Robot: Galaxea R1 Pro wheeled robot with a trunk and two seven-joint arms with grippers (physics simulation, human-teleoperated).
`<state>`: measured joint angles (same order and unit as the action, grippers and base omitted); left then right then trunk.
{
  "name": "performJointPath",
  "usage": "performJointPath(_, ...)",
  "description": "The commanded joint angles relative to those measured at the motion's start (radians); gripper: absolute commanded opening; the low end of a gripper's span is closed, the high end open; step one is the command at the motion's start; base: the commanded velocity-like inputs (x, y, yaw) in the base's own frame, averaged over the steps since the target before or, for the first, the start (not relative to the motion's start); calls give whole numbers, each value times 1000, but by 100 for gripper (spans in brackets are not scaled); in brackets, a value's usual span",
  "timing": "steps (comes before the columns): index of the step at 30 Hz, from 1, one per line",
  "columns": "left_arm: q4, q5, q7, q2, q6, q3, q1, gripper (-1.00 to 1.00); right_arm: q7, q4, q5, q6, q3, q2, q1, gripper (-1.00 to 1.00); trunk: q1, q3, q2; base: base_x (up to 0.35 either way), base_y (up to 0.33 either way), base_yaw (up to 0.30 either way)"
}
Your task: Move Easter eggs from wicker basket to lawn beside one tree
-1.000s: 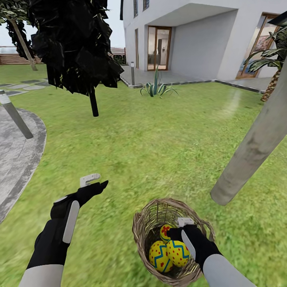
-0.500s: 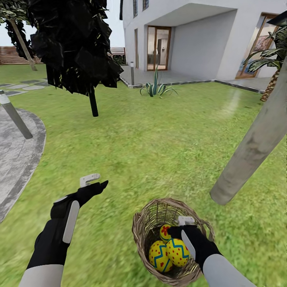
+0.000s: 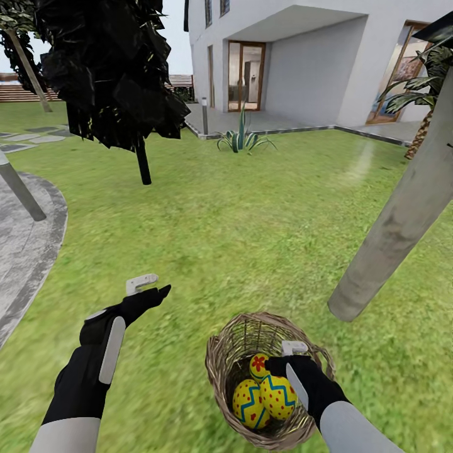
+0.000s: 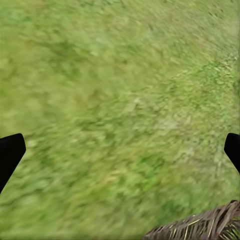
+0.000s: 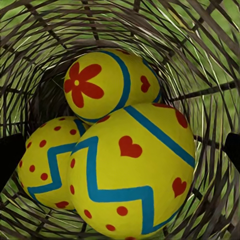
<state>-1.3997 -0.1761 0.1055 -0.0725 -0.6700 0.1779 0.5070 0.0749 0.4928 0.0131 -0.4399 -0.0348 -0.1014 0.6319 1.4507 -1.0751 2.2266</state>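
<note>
Taking the round brown woven wicker basket (image 3: 270, 380) as landmark: its mouth is open upward, but the right gripper (image 3: 284, 356) sits over the right part of the rim, taking up much of the opening. Inside, three yellow eggs with red marks and blue bands (image 5: 127, 165) pack the bottom, touching one another and crowding the woven wall, with little room beside them. To the basket's right and beyond it, the thick pale grey-beige leaning tree trunk (image 3: 393, 226) meets the mottled green lawn (image 3: 251, 226); bare grass lies between trunk and basket. Left of the basket the grass is open beneath the left gripper (image 3: 148, 288), its fingers (image 4: 11, 155) spread wide.
</note>
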Motion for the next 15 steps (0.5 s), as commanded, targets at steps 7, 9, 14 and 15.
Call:
performJointPath(7,-1,-2,5,-1,-6,3,1,100,3,0,2,-5,-4,-2,0,100,0,-7,0,0,0,0)
performJointPath(9,-1,-2,5,-1,-6,3,1,100,3,0,2,-5,-3,-1,0,100,0,-10,0,0,0,0)
performJointPath(14,-1,-2,5,-1,-5,3,1,100,3,0,2,-5,-4,-1,0,100,0,-18,0,0,0,0)
performJointPath(15,-1,-2,5,-1,-6,3,1,100,3,0,2,-5,-4,-1,0,100,0,-20,0,0,0,0)
